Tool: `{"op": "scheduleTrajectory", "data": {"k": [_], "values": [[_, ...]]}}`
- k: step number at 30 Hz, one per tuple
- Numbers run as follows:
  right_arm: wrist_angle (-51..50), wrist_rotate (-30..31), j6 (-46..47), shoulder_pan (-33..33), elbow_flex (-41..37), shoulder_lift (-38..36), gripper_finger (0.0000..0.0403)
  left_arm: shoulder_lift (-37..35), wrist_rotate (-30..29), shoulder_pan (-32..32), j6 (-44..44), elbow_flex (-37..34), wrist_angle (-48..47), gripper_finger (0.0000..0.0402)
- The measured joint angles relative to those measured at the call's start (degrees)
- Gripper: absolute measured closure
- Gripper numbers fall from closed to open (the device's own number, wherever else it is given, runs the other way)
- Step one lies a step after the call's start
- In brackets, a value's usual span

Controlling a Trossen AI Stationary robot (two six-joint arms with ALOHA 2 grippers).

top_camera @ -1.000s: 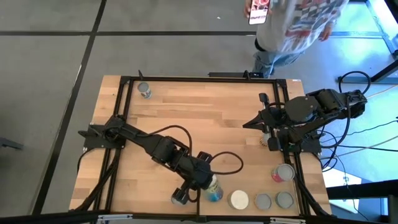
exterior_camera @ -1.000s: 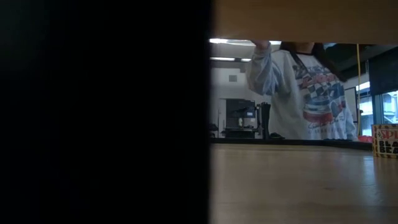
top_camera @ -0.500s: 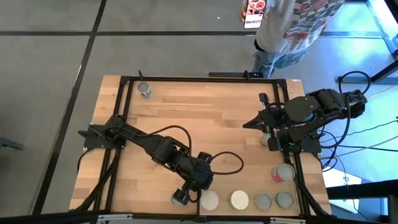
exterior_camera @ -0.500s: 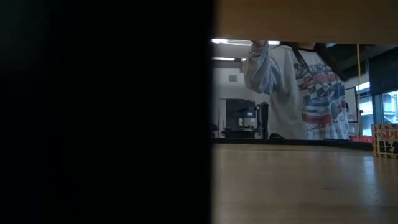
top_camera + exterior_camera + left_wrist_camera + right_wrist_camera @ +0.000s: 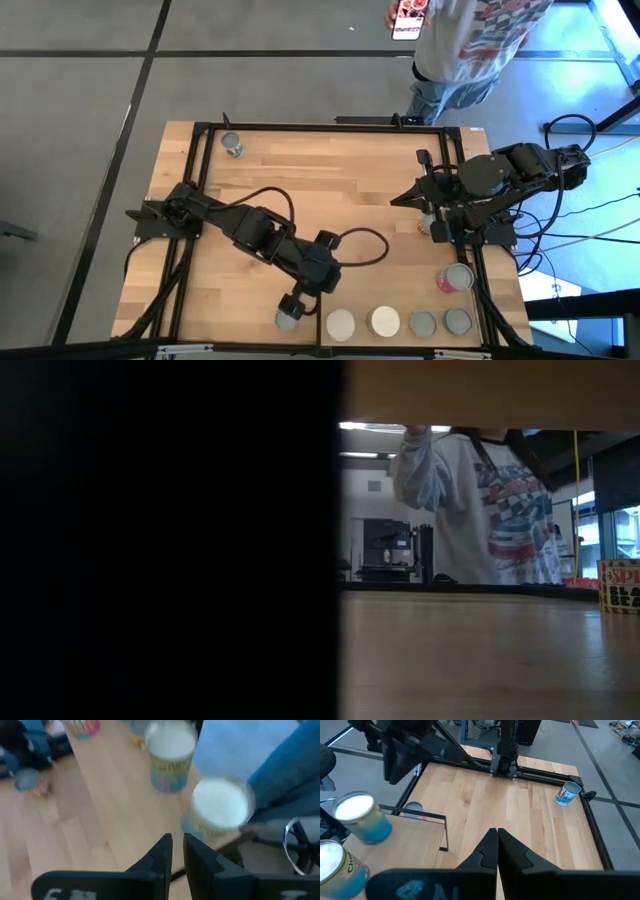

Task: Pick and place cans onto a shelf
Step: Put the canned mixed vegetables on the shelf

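while clenched empty, left gripper (image 5: 312, 290) just behind whitish-topped can (image 5: 340, 323), right gripper (image 5: 412, 198) clenched, apart

I'm in a robotics lab: grey concrete floor (image 5: 80, 120) around my black-framed wooden table (image 5: 330, 190), cables (image 5: 600, 215) beside it.

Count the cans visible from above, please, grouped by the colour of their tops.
Cans with whitish tops: 2
Cans with silver-grey tops: 5
Can half hidden under the right arm, top unclear: 1
Total: 8
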Motion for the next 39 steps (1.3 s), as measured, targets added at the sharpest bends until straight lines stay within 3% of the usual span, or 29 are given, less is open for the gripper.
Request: {"op": "scheduleTrajectory", "data": {"k": [7,19,34,39], "values": [[0.01,-0.96,0.02,0.0,0.0,0.0,0.0398,0.02,-2.54,1.58,0.01,-0.04,-4.96,0.0397],[-0.13,-0.96,-0.44,0.0,0.0,-0.11,0.0398,-2.33,-3.15,7.92,3.17,-0.07,-11.85,0.0401],[-9.17,3.94,-3.12,-0.04,-0.95,-3.37,0.0398,-13.04,-5.88,26.27,4.72,-1.57,-19.21,0.0401],[-7.94,4.0,-2.91,-1.29,-6.64,-7.73,0.0398,-15.71,-0.85,31.42,7.01,-4.04,-18.73,0.0401]]}}
